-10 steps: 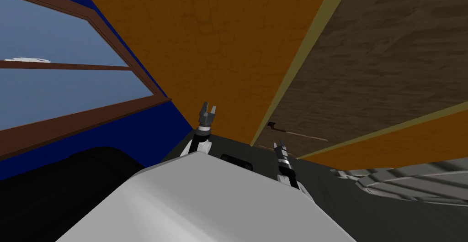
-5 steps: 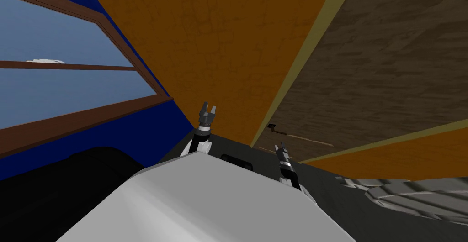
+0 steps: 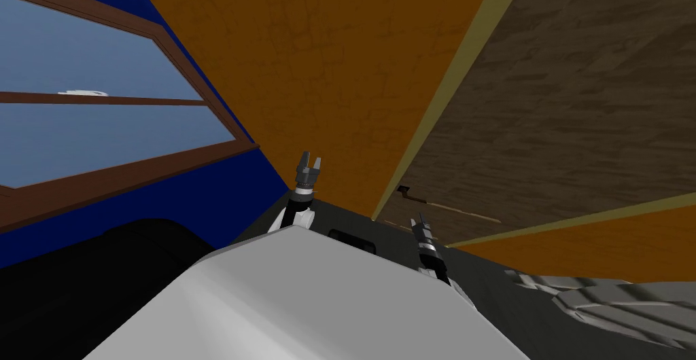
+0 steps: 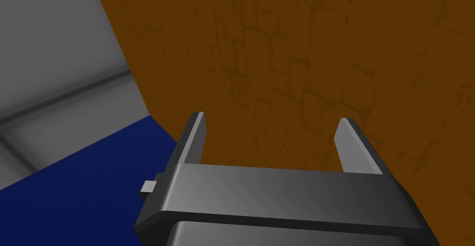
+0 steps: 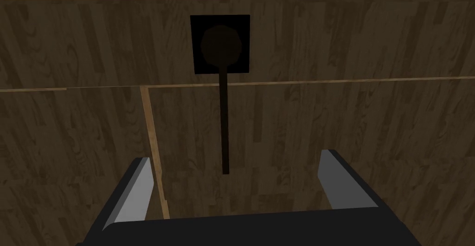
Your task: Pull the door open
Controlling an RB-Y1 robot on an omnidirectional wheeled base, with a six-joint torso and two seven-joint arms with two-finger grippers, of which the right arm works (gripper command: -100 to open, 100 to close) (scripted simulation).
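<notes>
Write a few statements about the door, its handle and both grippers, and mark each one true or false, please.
1. The door is dark brown with wood grain. True.
2. The door handle is a dark lever on a square plate. True.
3. The right gripper clamps the door handle. False: its fingers stand open, not pressing it.
4. The left gripper faces the door. False: it is open before an orange wall.
</notes>
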